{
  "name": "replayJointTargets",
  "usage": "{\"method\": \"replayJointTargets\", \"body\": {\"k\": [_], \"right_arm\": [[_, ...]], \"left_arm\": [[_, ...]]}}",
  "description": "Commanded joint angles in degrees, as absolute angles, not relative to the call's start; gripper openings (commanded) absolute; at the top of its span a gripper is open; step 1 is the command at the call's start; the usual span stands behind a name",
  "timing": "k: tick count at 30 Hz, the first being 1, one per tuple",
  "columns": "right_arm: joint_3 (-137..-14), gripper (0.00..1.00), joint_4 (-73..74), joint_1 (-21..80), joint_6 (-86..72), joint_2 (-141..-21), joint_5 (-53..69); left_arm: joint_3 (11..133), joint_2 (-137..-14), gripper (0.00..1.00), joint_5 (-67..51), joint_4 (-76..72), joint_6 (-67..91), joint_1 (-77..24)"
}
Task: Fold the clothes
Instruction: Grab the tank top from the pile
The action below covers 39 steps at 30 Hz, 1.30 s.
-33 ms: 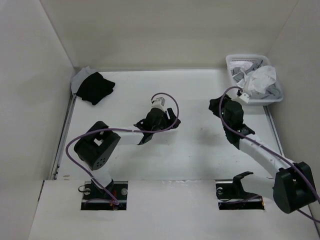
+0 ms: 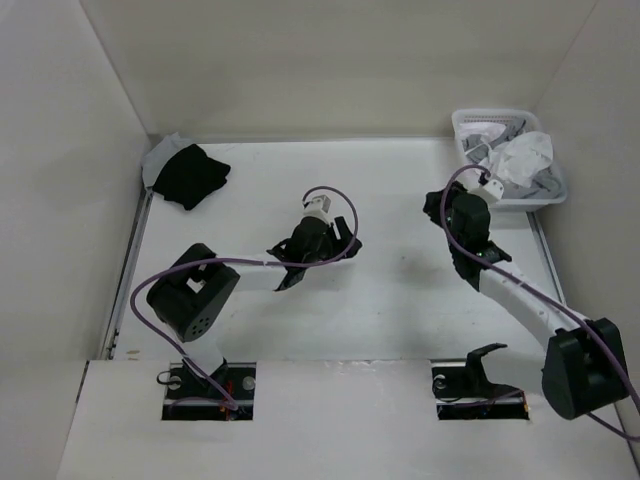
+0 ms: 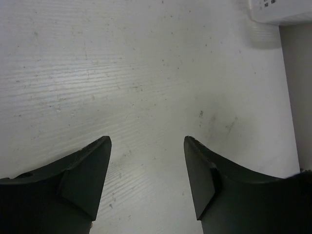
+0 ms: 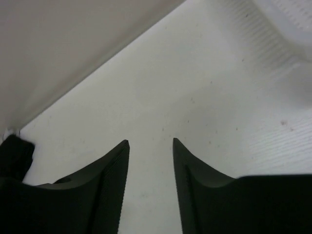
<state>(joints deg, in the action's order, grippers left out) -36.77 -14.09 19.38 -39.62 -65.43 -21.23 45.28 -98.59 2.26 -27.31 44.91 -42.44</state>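
The clothes [image 2: 526,153], a crumpled white garment, lie on top of the white basket [image 2: 548,196] at the back right. My right gripper [image 2: 431,204] hovers just left of the basket, pointing toward the back wall. In the right wrist view its fingers [image 4: 117,161] stand apart over bare table, with the basket's edge [image 4: 292,19] at the upper right. My left gripper [image 2: 351,246] is open over the table's middle. In the left wrist view its fingers [image 3: 97,161] are wide apart with nothing between them.
A black garment [image 2: 190,175] lies on a pale cloth [image 2: 160,155] in the back left corner, and it shows as a dark shape [image 4: 14,156] in the right wrist view. Grey garments [image 2: 550,185] fill the basket. Walls close the table on three sides.
The right arm has shifted slightly back and right, toward the basket. The left arm has not moved.
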Motion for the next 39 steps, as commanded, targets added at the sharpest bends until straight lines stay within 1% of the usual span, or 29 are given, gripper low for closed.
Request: {"method": "replayJointTargets", "body": {"k": [1,3,4,5,7,8,9,10,11,12,13,14,15,17,19,21,24,30,34,36,39], "right_arm": [[-46.1,0.37,-14.5,12.7,-35.8,-71.1,-24.1],[-52.5,0.15,-13.3,6.4,-35.1,-77.2,-22.4],[-54.7,0.09,-13.1,4.4,-34.8,-79.6,-22.4],[-57.5,0.03,-12.4,1.7,-34.7,-82.4,-22.1],[-61.9,0.00,-10.3,-1.9,-34.4,-86.6,-22.8],[-65.6,0.00,-8.4,-4.8,-34.0,-90.4,-22.6],[-68.1,0.00,-6.9,-6.4,-33.5,-92.9,-22.2],[-73.2,0.01,-3.5,-8.8,-32.4,-97.8,-21.9],[-74.2,0.02,-2.9,-9.2,-32.2,-98.8,-21.9],[-78.9,0.09,-0.4,-10.7,-30.9,-103.5,-21.7],[-80.8,0.12,0.8,-11.1,-30.2,-105.3,-21.6],[-83.7,0.18,2.4,-11.6,-29.5,-108.0,-21.5],[-87.2,0.27,4.0,-12.3,-28.7,-111.1,-21.6],[-91.5,0.38,5.6,-13.7,-28.0,-115.0,-21.4],[-94.3,0.46,5.4,-14.7,-27.6,-117.4,-20.8],[-98.2,0.49,6.1,-15.5,-26.8,-120.6,-18.0],[-104.8,0.52,8.0,-15.8,-25.8,-125.9,-14.8],[-109.8,0.52,6.2,-15.5,-27.2,-130.9,-12.5],[-114.4,0.51,8.3,-15.5,-27.7,-134.6,-12.7],[-116.1,0.49,9.5,-15.5,-28.0,-136.0,-12.9],[-117.8,0.31,9.1,-15.5,-29.6,-137.5,-11.7]], "left_arm": [[43.6,-94.7,0.60,0.6,-31.5,42.9,-43.2],[42.7,-94.5,0.60,1.1,-32.2,42.1,-43.4],[42.6,-94.3,0.59,1.1,-32.3,41.8,-43.4],[42.3,-93.7,0.58,1.2,-32.4,41.4,-43.4],[41.4,-92.9,0.51,1.6,-33.7,40.4,-43.5],[40.9,-92.6,0.48,1.7,-34.7,40.2,-43.5],[40.3,-92.1,0.47,1.7,-35.2,40.1,-43.3],[40.3,-92.0,0.47,1.7,-35.3,40.1,-43.2],[40.2,-91.9,0.47,1.7,-35.3,40.1,-43.1],[40.2,-92.0,0.47,1.6,-35.4,40.2,-42.8],[40.2,-92.1,0.47,1.4,-35.4,40.3,-42.8],[40.2,-92.4,0.47,1.1,-35.4,40.4,-42.5],[40.2,-92.5,0.47,1.0,-35.4,40.5,-42.2],[40.2,-92.7,0.48,1.0,-35.4,40.7,-42.1],[40.1,-93.2,0.48,1.1,-35.9,40.6,-41.9],[40.2,-93.8,0.48,0.8,-36.0,40.8,-41.5],[40.3,-93.9,0.49,0.2,-36.1,40.9,-41.4],[40.9,-95.3,0.49,-0.6,-37.2,41.0,-42.6],[41.0,-96.4,0.49,-1.6,-37.3,42.0,-41.9],[41.0,-96.8,0.49,-1.8,-37.4,42.2,-41.5],[41.0,-96.8,0.49,-1.8,-37.5,42.4,-40.9]]}}
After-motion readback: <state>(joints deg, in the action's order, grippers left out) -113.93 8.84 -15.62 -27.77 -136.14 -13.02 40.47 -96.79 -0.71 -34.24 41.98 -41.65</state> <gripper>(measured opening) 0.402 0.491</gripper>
